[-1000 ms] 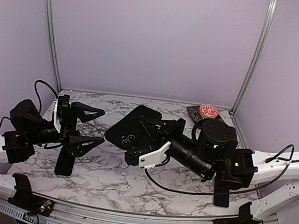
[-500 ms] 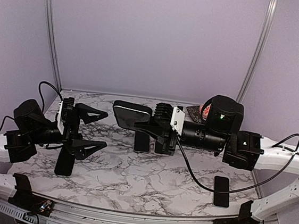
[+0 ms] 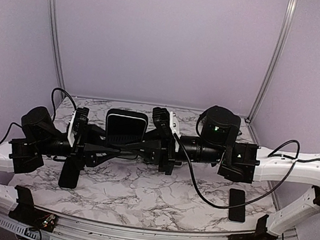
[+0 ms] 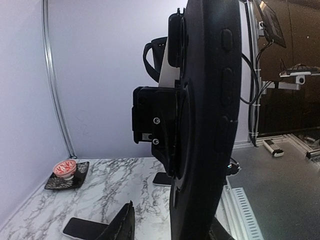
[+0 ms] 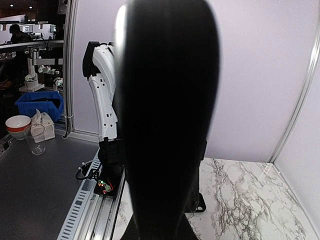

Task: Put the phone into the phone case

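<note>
Top external: right tool (image 3: 138,143), clamping phone case (image 3: 126,125), shifted left to left tool (image 3: 103,147); latter's spread unclear.

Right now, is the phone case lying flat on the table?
No, the phone case stands upright above the marble table, held up by the right tool.

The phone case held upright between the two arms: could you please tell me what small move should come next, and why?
Probably close the left tool on the phone case. The right tool holds it upright in the air, and the left wrist view shows its edge just ahead, with a finger visible on each side, so a second grip looks ready.
</note>
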Tool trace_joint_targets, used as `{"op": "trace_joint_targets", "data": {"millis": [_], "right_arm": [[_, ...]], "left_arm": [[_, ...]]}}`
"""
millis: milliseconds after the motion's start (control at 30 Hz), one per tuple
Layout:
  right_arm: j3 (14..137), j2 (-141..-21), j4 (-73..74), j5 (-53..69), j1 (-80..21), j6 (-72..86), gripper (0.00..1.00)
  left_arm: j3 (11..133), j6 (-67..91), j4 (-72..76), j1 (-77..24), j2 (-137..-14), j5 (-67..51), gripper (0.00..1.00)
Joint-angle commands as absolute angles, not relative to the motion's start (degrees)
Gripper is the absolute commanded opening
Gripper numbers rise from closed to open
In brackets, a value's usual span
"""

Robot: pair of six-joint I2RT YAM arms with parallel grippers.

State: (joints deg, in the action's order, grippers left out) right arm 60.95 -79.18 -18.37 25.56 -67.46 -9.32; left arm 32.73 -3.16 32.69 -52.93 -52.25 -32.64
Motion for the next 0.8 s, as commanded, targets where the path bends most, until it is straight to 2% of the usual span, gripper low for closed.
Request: {"op": "trace_joint_targets", "data": {"millis": [0,67,133,200,267,300,367,433,467,500,567,633,667,767], "right_arm": [[65.48,-79.71,-27.11,27.57,-67.15,-6.31,0.00],[65.65,-80.24,-27.05,27.49,-67.10,-6.28,0.00],[65.61,-80.62,-27.46,27.36,-67.15,-6.01,0.00],[65.57,-80.84,-27.77,27.06,-67.15,-5.90,0.00],[65.50,-81.02,-27.98,26.77,-67.15,-5.80,0.00],[65.48,-81.13,-28.03,26.80,-67.15,-5.73,0.00],[65.48,-81.15,-27.93,26.86,-67.15,-5.66,0.00],[65.60,-81.28,-27.19,26.92,-67.13,-5.73,0.00],[65.83,-81.37,-26.46,26.96,-67.15,-5.86,0.04],[66.22,-81.39,-25.51,27.25,-67.14,-5.88,0.16],[67.37,-80.76,-22.92,27.63,-67.15,-6.41,0.47],[68.66,-79.55,-19.70,26.72,-67.15,-7.64,0.72],[69.25,-79.08,-18.23,25.70,-67.15,-8.12,0.76],[71.55,-79.03,-14.02,24.37,-67.17,-9.54,0.73]], "left_arm": [[34.38,-2.52,32.61,-53.70,-52.39,-34.20,0.26],[34.29,-2.50,32.61,-53.70,-52.30,-34.06,0.15],[34.36,-2.47,32.61,-53.85,-52.32,-34.39,0.13],[34.37,-2.30,32.62,-54.11,-52.63,-35.10,0.26],[34.48,-2.30,32.62,-54.29,-52.88,-36.43,0.30],[34.46,-2.35,32.61,-54.38,-52.88,-36.70,0.24],[34.46,-2.31,32.65,-54.40,-52.59,-36.37,0.00],[34.17,-2.87,32.67,-54.45,-52.10,-36.07,0.00],[34.01,-3.16,32.65,-54.48,-51.82,-36.00,0.00],[33.87,-3.34,32.64,-54.49,-51.57,-35.96,0.00],[33.41,-4.03,32.61,-54.49,-51.30,-35.85,0.00],[33.00,-4.98,32.61,-54.49,-51.05,-35.07,0.00],[32.91,-5.51,32.50,-54.49,-51.08,-34.66,0.00],[33.00,-5.96,32.09,-54.49,-51.15,-34.30,0.00]]}}
